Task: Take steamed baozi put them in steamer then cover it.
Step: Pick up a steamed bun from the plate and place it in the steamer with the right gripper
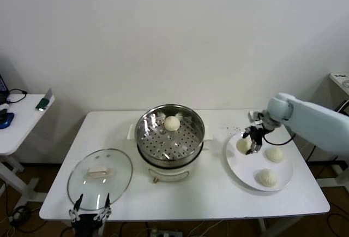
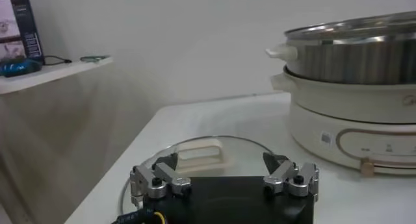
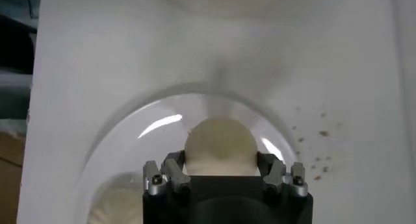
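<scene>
The steamer (image 1: 143, 138) stands mid-table with one baozi (image 1: 172, 123) on its perforated tray. My right gripper (image 1: 252, 145) is down at the left side of the white plate (image 1: 240, 166), its fingers open on both sides of a baozi (image 1: 242, 145), which fills the gap in the right wrist view (image 3: 221, 144). Two more baozi (image 1: 275, 154) (image 1: 267, 177) lie on the plate. The glass cover (image 1: 100, 178) lies flat at the front left. My left gripper (image 1: 91, 201) is open and empty just before the cover, whose handle (image 2: 201, 155) shows past the fingers.
A side table (image 1: 22, 117) with small objects stands off to the left. The steamer's base and steel wall (image 2: 354, 56) rise close on one side of the left wrist view. Small dark specks (image 3: 318, 134) dot the table beside the plate.
</scene>
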### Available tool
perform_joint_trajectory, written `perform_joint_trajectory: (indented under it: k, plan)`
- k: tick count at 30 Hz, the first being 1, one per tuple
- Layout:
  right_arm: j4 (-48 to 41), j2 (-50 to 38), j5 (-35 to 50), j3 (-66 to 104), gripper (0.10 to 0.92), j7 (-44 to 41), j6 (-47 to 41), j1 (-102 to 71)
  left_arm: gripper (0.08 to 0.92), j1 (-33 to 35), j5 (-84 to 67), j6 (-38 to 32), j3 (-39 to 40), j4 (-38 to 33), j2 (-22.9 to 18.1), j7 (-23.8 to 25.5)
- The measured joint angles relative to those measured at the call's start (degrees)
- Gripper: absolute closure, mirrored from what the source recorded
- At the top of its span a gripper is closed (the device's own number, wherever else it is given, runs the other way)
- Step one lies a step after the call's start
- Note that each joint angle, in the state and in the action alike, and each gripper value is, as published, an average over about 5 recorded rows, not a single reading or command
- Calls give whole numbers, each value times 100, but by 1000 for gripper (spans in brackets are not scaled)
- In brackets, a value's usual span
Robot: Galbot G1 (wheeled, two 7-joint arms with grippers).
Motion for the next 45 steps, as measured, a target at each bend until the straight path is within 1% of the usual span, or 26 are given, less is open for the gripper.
perform_joint_trajectory:
  k: [5,11,19,31,45]
  plan:
    - [-25,345,766,-425,305,8,-64,834,177,-4,91,14,87,-21,-19,-19]
    - [-48,932,1631,-655,304,117,-252,1377,177,55,121,-12,131,-75,-2,-53]
    - [-111,1906,2343,-875,296,305,-483,1542,177,31,124,-29,120,-117,25,-89]
    - [-226,3041,2679,-1239,293,528,-663,1246,177,-31,134,-93,96,-68,77,-100]
    - [-745,3876,2712,-1523,287,595,-631,755,177,-57,96,-150,28,9,164,-103]
